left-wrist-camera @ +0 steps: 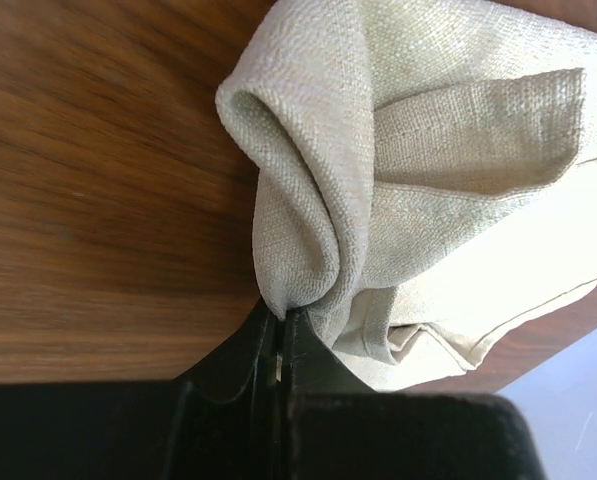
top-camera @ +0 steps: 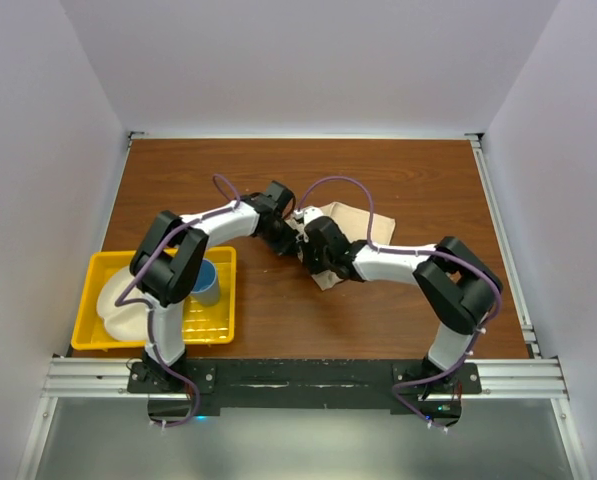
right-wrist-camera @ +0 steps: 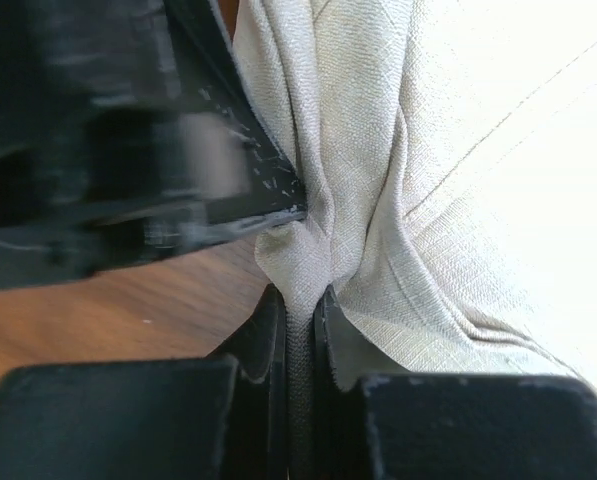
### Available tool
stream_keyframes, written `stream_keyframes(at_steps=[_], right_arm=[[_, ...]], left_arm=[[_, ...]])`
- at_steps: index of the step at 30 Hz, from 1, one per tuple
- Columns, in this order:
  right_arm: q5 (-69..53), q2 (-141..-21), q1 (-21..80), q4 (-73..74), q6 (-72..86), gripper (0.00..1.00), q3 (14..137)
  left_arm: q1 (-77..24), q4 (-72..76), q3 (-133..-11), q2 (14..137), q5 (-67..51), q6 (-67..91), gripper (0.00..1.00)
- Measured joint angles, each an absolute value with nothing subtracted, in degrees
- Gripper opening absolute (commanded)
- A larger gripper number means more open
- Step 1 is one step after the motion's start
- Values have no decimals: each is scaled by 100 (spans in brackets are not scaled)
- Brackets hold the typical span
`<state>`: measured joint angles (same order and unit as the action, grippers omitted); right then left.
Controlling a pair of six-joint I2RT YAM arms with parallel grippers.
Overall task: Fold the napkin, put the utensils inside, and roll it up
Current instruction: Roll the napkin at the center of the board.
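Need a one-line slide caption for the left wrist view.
Left gripper, jaws shut, pinches a bunched fold of the beige napkin against the wooden table.

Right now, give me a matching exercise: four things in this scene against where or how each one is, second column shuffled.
Things:
1 napkin
2 blue cup
3 yellow tray
4 left gripper

Place or state:
a inside the tray
b shut on a cloth fold
c bunched at the centre of the table
d at the table's near-left corner

Pairs: 1-c, 2-a, 3-d, 4-b
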<state>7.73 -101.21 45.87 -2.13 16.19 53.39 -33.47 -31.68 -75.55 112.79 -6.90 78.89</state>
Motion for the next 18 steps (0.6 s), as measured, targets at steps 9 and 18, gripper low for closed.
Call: stream_keyframes(at_steps=[9, 18], right_arm=[[-1833, -10388, 3474, -1859, 2418, 0, 4720], [-4278, -11332, 2554, -3096, 3520, 0, 4703]], left_arm=[[-3208, -3284, -7279, 10674, -493, 7109, 76], [-3118, -3406, -7247, 9870, -692, 6316, 86]])
